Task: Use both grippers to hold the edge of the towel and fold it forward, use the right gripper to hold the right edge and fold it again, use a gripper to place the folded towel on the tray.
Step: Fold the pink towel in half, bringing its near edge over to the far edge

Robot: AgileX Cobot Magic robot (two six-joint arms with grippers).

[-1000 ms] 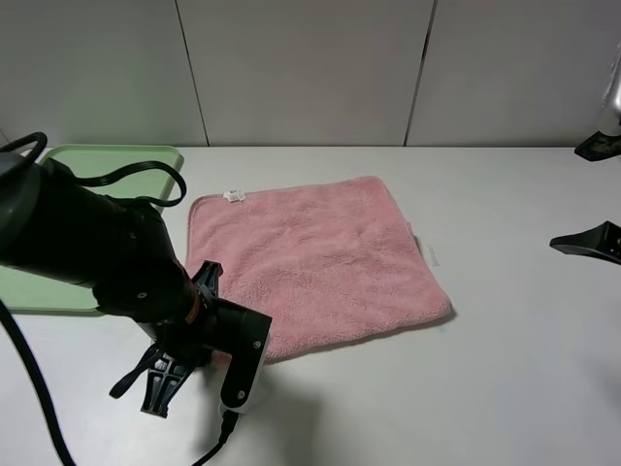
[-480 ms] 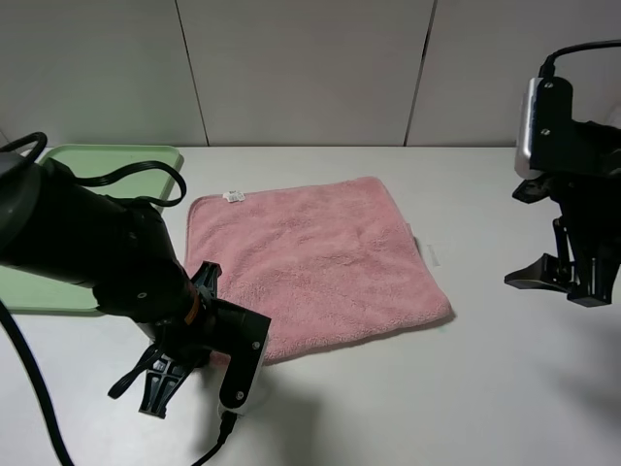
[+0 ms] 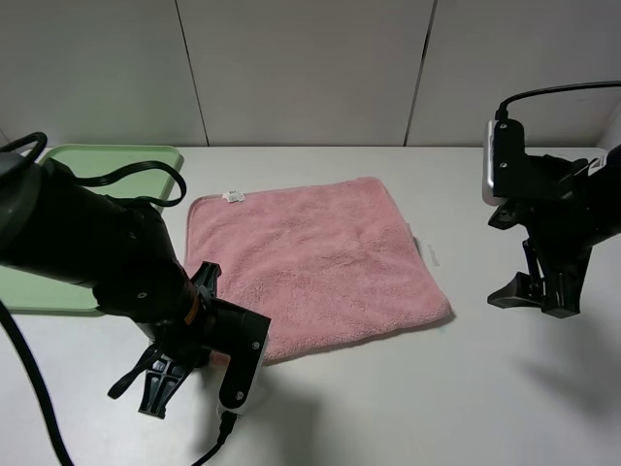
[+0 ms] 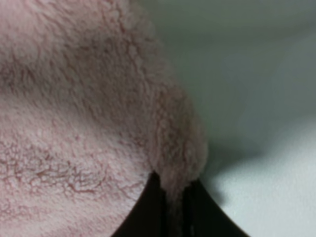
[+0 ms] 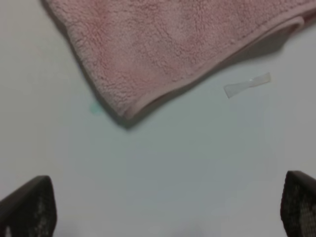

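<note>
**Right arm swings in over the table; left pincer grips the towel corner**

Since a second ago the right gripper [image 3: 534, 291] has come in from the far right edge of the high view and now hangs over the bare table [image 3: 388, 408], to the right of the towel [image 3: 320, 257] and not touching it. The left arm has not shifted, and the towel lies as it did.

The only tag in sight is a small white label [image 3: 234, 196] at the towel's far left corner; it is too small for any writing on it to be read. A short pale strip [image 5: 247, 85] lies on the table just beside the towel's right edge.

The towel is pink and fluffy, roughly square, spread flat in the middle of the table and turned slightly askew. A thin stitched hem [image 5: 197, 73] borders its pile. The light-green tray [image 3: 116, 155] sits at the far left, near the towel and partly hidden by the left arm.

The left arm reaches in low from the left, bulky and black, with a cable looping over the tray. The left gripper [image 4: 170, 207] is at the towel's near left corner, jaws pressed together on a pinch of the cloth. The right arm points its fingers [image 5: 29, 207] downward, black side facing the camera, jaws spread wide and holding nothing.
</note>
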